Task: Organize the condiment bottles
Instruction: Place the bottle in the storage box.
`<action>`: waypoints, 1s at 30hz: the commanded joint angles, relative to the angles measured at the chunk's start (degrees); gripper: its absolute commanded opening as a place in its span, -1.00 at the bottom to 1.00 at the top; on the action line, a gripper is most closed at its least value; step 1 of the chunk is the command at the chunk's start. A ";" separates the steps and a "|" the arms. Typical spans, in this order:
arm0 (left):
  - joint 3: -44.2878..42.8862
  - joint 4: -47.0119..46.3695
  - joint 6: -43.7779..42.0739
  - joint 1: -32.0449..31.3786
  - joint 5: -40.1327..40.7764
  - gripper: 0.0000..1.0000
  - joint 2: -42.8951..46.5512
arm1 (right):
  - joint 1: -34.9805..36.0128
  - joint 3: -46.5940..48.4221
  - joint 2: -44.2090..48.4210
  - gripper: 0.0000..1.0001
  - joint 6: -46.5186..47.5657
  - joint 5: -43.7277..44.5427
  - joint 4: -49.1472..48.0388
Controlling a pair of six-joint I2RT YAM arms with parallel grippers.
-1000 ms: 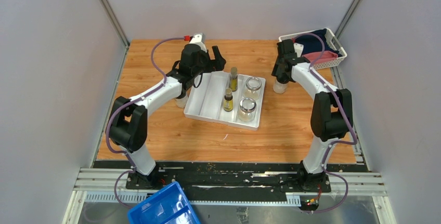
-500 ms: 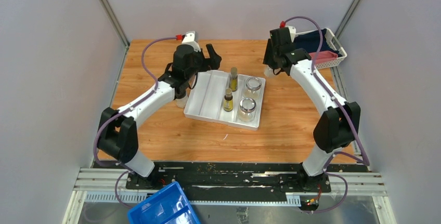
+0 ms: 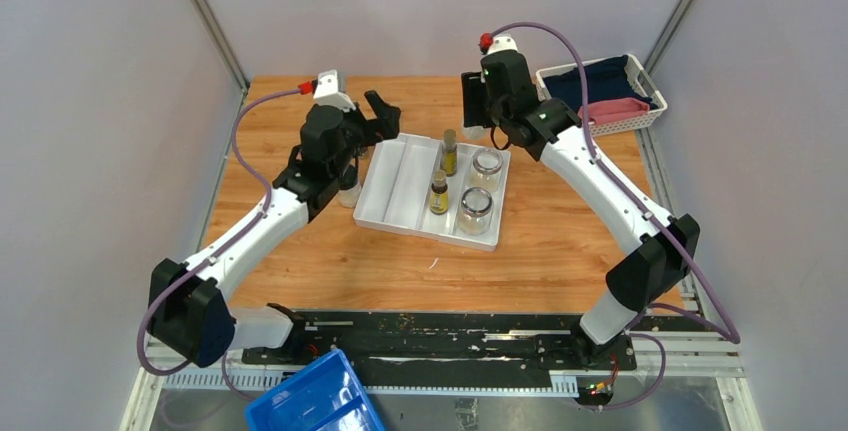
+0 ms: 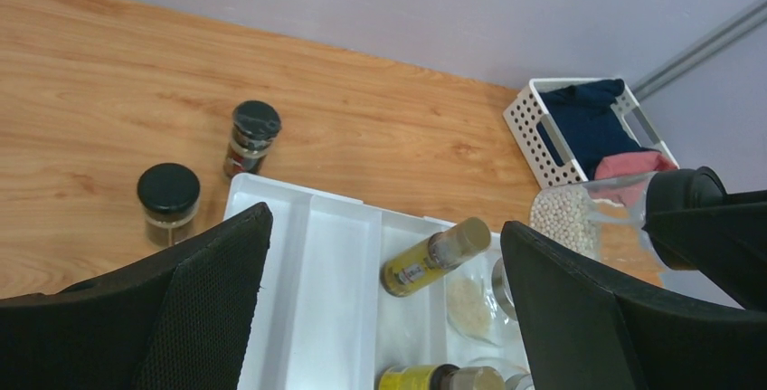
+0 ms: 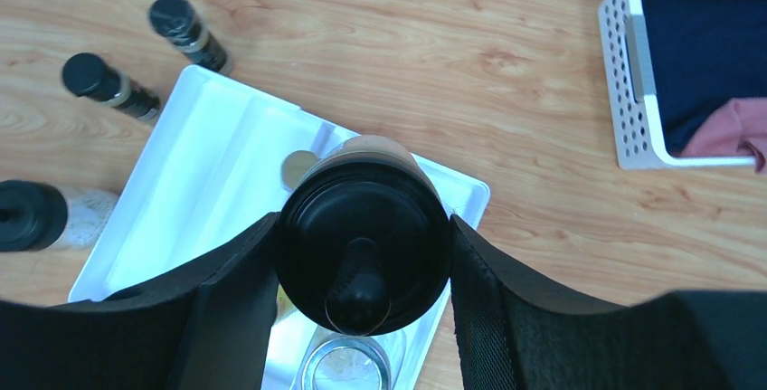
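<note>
My right gripper (image 5: 362, 227) is shut on a black-lidded clear jar (image 5: 362, 263) of white beads and holds it above the far edge of the white divided tray (image 3: 400, 191). The jar also shows in the left wrist view (image 4: 565, 218). Two slim yellow-labelled bottles (image 3: 449, 153) (image 3: 439, 194) and two squat glass jars (image 3: 487, 166) (image 3: 476, 208) stand in the tray. My left gripper (image 3: 378, 121) is open and empty above the tray's far left corner. Two small dark-capped containers (image 4: 169, 195) (image 4: 253, 132) stand on the table beyond the tray. Another black-lidded jar (image 5: 36, 216) stands left of the tray.
A white perforated basket (image 3: 600, 91) with dark and pink cloth sits at the far right corner. A blue bin (image 3: 315, 401) lies below the table's near edge. Grey walls close in the table on three sides.
My right gripper has lifted the black-lidded jar from the table right of the tray and carried it left, over the tray's far edge. My left gripper has drawn back to the left, still open.
</note>
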State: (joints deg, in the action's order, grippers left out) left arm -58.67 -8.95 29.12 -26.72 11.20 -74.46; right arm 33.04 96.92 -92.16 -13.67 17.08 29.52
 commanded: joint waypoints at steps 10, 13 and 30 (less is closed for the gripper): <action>7.26 -5.10 2.38 -0.53 11.87 1.00 8.67 | 7.01 10.56 -5.74 -1.00 7.92 -7.59 -5.19; 7.85 -5.37 2.60 -0.53 13.04 1.00 9.59 | 7.88 14.63 -8.96 -1.00 8.46 -7.88 -3.40; 5.46 -6.08 1.77 -0.53 15.43 1.00 9.03 | 9.12 42.85 -32.98 -1.00 11.28 -7.48 13.18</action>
State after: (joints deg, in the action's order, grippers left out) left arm -51.66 -13.26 31.03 -26.87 24.56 -65.28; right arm 41.28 135.35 -122.80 -4.08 8.03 38.61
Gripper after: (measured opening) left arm 0.997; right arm 0.635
